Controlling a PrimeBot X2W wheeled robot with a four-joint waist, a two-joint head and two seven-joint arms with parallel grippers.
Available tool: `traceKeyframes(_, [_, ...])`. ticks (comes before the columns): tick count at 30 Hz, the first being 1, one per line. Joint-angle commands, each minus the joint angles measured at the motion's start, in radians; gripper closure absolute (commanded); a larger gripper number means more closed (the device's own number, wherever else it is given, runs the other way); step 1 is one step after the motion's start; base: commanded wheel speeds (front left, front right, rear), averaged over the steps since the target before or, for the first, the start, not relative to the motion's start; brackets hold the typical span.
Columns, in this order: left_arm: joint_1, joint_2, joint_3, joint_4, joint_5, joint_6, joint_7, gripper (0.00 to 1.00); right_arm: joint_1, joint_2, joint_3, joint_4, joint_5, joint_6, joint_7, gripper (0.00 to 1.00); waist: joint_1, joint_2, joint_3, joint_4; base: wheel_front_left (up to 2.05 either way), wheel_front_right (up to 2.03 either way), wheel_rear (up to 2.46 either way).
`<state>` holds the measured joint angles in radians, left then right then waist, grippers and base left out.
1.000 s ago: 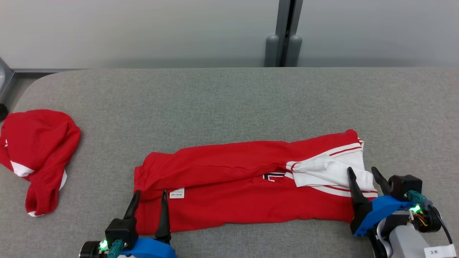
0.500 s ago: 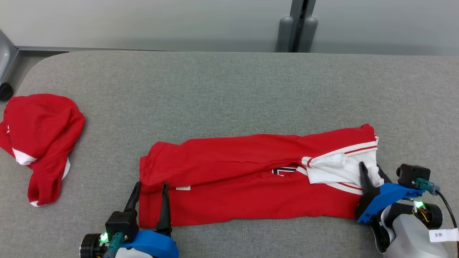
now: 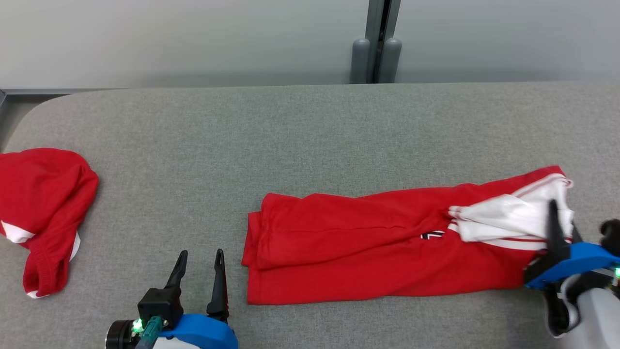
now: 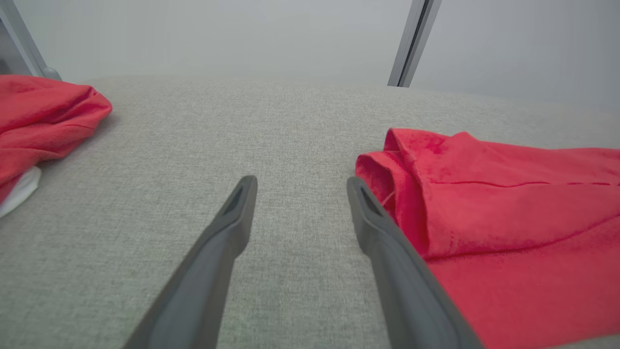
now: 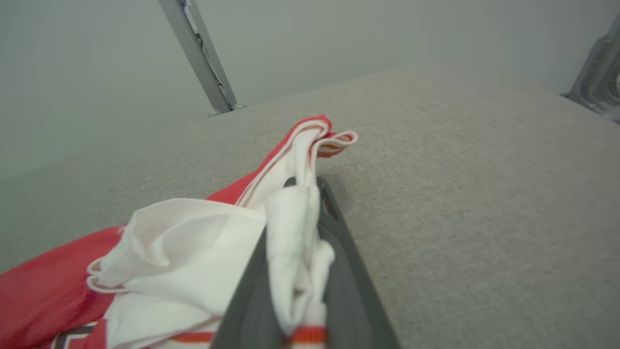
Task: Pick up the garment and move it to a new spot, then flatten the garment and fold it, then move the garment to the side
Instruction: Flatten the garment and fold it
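The long folded red garment with white striped trim (image 3: 368, 247) lies flat across the right half of the grey fabric-topped desk (image 3: 290, 135). The right tool (image 5: 306, 186) is clamped tight on the bunched white cloth at its right end. The left tool (image 3: 201, 253) sits just beside the left hem, fingers spread, holding nothing. A crumpled red bundle (image 3: 43, 203) rests well apart at the desk's left edge.

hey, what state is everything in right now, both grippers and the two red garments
folded garment: lying on the table, folded into a long strip, its white end pinched.
left gripper: open, empty, beside the strip's left end.
right gripper: shut on the folded garment's white fabric.
second red garment: crumpled in a heap at the table's left side.
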<state>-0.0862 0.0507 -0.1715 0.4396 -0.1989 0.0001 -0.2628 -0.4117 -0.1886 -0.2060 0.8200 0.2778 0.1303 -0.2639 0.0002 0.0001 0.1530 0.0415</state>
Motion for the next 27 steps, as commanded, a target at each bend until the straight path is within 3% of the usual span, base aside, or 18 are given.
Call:
traceKeyframes(1, [0.002, 0.0, 0.003, 0.001, -0.002, -0.002, -0.003, 0.0, 0.02, 0.019, 0.024, -0.044, 0.007, 0.001, 0.0, 1.0, -0.0002, -0.0001, -0.006, -0.005, 0.0, 0.0, 0.0])
traceKeyframes(6, [0.014, 0.0, -0.01, 0.004, -0.013, -0.003, -0.003, 0.0, 0.072, 0.068, 0.181, -0.242, 0.097, 0.001, 0.0, 1.0, -0.0002, -0.0001, -0.019, -0.005, 0.0, 0.0, 0.0])
traceKeyframes(11, [0.014, 0.0, -0.024, 0.015, -0.02, -0.009, -0.003, 0.0, 0.092, 0.078, 0.404, -0.34, 0.185, 0.0, 0.0, 1.0, -0.0002, -0.0001, -0.028, 0.028, 0.0, 0.0, 0.0])
traceKeyframes(18, [0.016, 0.0, -0.04, 0.025, -0.033, -0.015, -0.003, 0.0, 0.006, 0.104, 0.689, -0.281, 0.289, 0.001, 0.0, 1.0, -0.0002, -0.0001, -0.033, 0.118, 0.0, 0.0, 0.0])
traceKeyframes(22, [0.019, 0.0, -0.04, 0.032, -0.032, -0.016, -0.003, 0.0, -0.058, 0.117, 0.771, -0.206, 0.294, 0.001, 0.0, 1.0, -0.0002, -0.0001, -0.032, 0.159, 0.0, 0.0, 0.0])
traceKeyframes(23, [0.02, 0.0, -0.037, 0.033, -0.031, -0.018, -0.003, 0.0, -0.072, 0.12, 0.784, -0.188, 0.294, 0.0, 0.0, 0.87, -0.0002, -0.0001, -0.031, 0.166, 0.0, 0.0, 0.0])
traceKeyframes(24, [0.021, 0.0, -0.035, 0.033, -0.029, -0.021, -0.003, 0.0, -0.083, 0.124, 0.797, -0.175, 0.298, 0.001, 0.0, 0.37, -0.0002, -0.0001, -0.031, 0.172, 0.0, 0.0, 0.0])
traceKeyframes(25, [0.023, 0.0, -0.035, 0.033, -0.026, -0.023, -0.003, 0.0, -0.093, 0.129, 0.801, -0.173, 0.304, 0.001, 0.0, 0.0, -0.0002, -0.0001, -0.031, 0.176, 0.0, 0.0, 0.0])
traceKeyframes(27, [0.024, 0.0, -0.029, 0.033, -0.021, -0.025, -0.003, 0.0, -0.105, 0.133, 0.81, -0.172, 0.312, 0.0, 0.0, 0.0, -0.0002, -0.0001, -0.03, 0.178, 0.0, 0.0, 0.0])
